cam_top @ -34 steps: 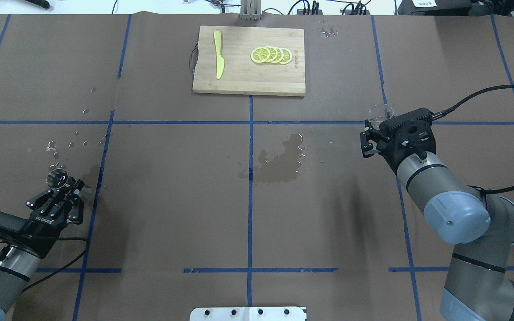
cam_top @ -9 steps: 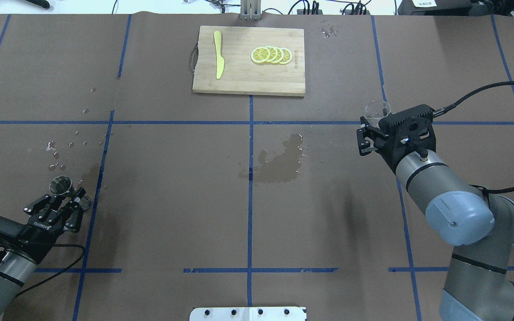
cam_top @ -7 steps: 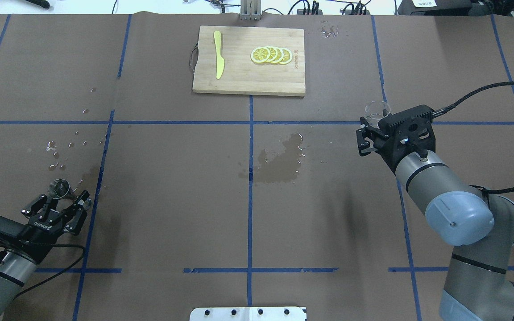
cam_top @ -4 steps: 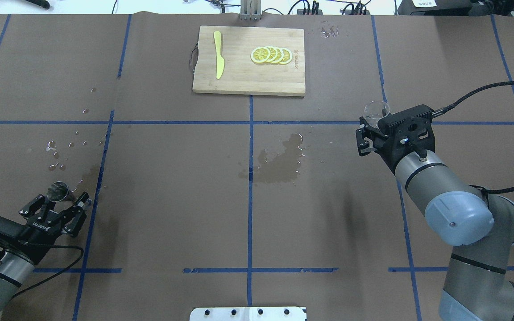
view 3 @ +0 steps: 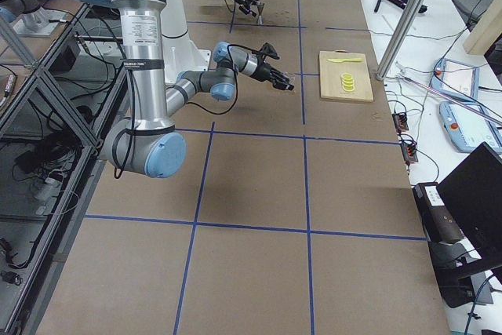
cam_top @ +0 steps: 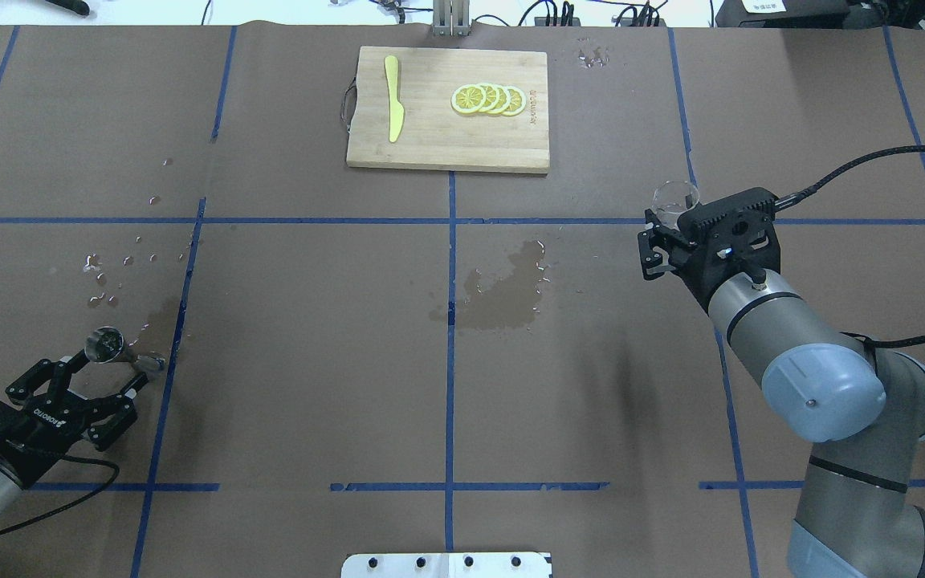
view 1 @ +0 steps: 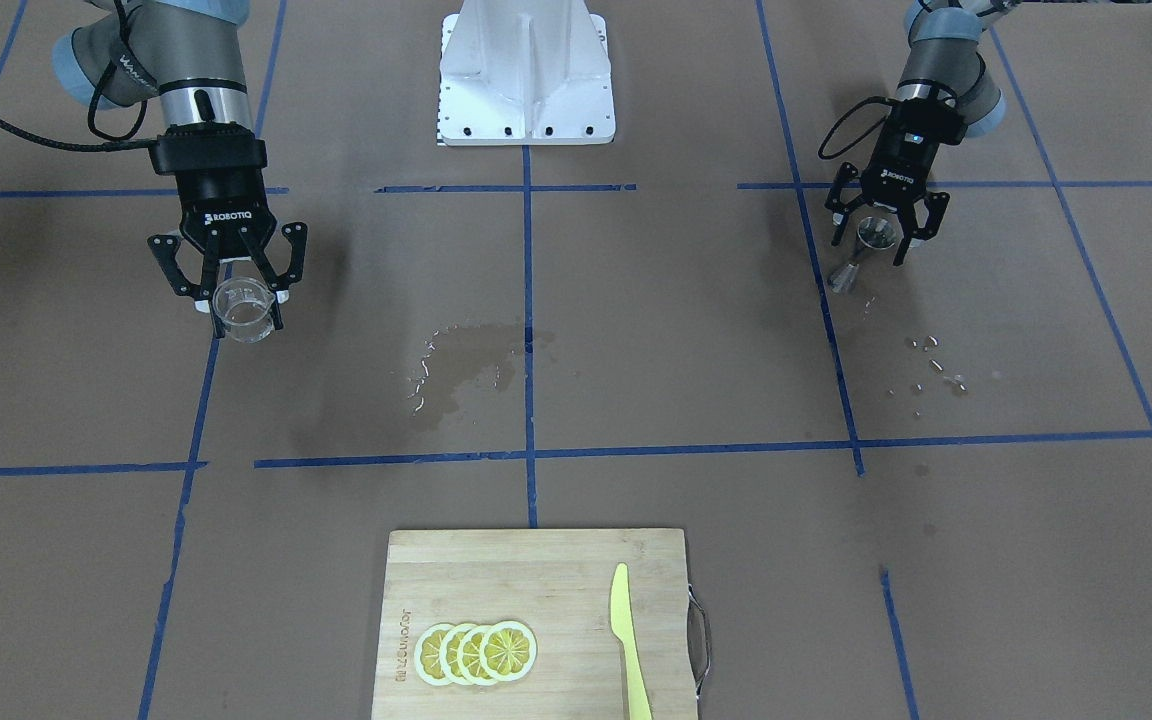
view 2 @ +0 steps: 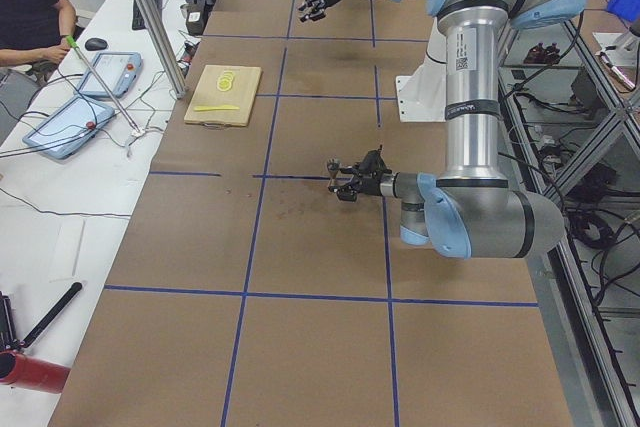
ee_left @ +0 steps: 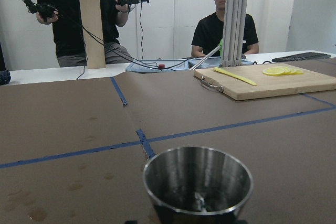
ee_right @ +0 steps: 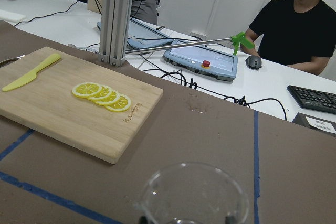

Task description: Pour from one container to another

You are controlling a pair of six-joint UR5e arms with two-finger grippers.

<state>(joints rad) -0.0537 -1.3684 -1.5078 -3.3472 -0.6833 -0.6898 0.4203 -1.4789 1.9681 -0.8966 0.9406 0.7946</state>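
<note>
Clock = overhead view, 12 o'clock is the table's far edge.

The table (cam_top: pixel 591 385) has a paper cover with a wet patch (cam_top: pixel 503 293) at centre and drops (cam_top: pixel 109 277) near 9 o'clock, so spills happen easily here. The cutting board (cam_top: pixel 430 136), with knife (cam_top: pixel 393 108) and lemon slices (cam_top: pixel 488 99), sits at 12, out of the path.

At 2 o'clock the right gripper (view 1: pixel 241 298) is clamped on the glass cup (ee_right: pixel 191 192), upright and off the table. Can't tell how much liquid is in it.

At 8 o'clock the left gripper (cam_top: pixel 109 369) has its jaws spread wide, nothing in them. The jigger (cam_top: pixel 103 346) stands on the table just ahead of the fingertips. It looks upright and untouched, but contact is too small to confirm.

My read: the pour isn't set up yet, because cup and jigger are well apart.
- Back the left gripper straight out toward 7 o'clock, no sideways sweep. The narrow waist and small foot likely tip at a nudge.
- Carry the cup level toward 8 o'clock and stop with its lip just above the jigger's rim.
- Tilt slowly. The mouth is small and the steel hides the fill level.

Writing:
- The label strip on the left arm (view 2: pixel 480 147) is unreadable.
- The burnt-in stamp on the board's short edge is too small to read.
- "ROBOTIQ" in white is on both gripper bodies.
</note>
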